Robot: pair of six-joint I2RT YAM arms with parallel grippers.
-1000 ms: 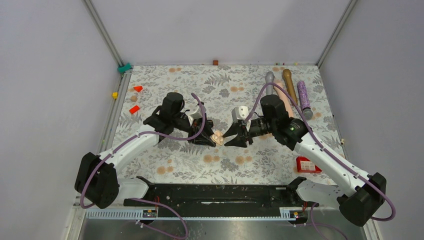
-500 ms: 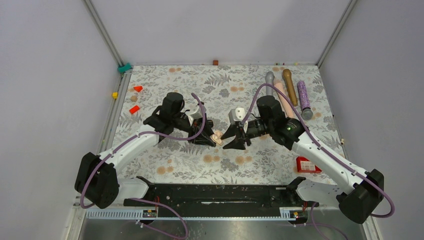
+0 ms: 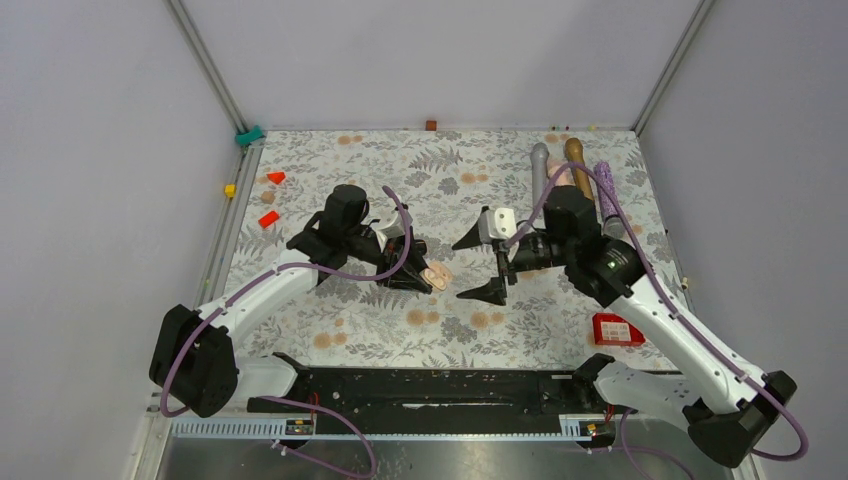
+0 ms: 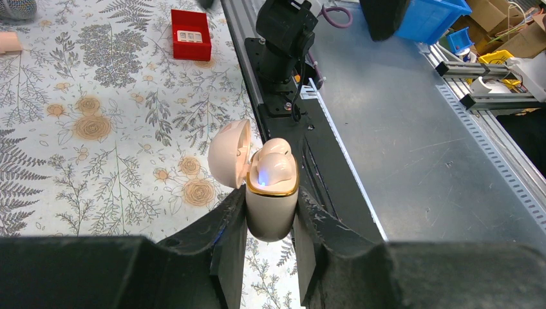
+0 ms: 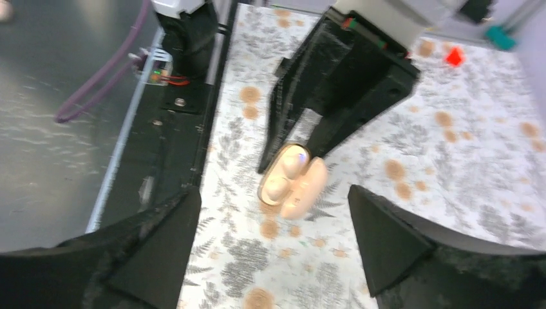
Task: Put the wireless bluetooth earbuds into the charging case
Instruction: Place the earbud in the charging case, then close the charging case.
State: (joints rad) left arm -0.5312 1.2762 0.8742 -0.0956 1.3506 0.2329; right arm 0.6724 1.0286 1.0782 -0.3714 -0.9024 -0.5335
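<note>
So the left gripper (image 4: 270,207) has its fingers (image 4: 232,225) clamped on the lower body of the charging case (image 4: 272,206), one finger on each side. The case stands upright between them, sticking up past the tips. Its lid (image 4: 228,152) is flipped open and hangs off to one side on the hinge. There's a gold rim around the mouth. Two pale rounded lumps sit in it, which I take to be the earbuds (image 4: 275,168). The nearer one has a little blue glow on it.

From the top view the case (image 3: 435,274) is around the middle of the flowery desk (image 3: 330,330), right at the tip of the left gripper (image 3: 420,275).

The right gripper (image 3: 480,268) is just beside it but apart, not touching. Its fingers (image 3: 490,292) are spread wide with nothing in them. In the right wrist view (bit blurry) the case (image 5: 288,181) shows up in the gap between those fingers, further out than the tips, with the left gripper's black fingers around it.

A red box (image 3: 615,329) sits well off near the right arm.
</note>
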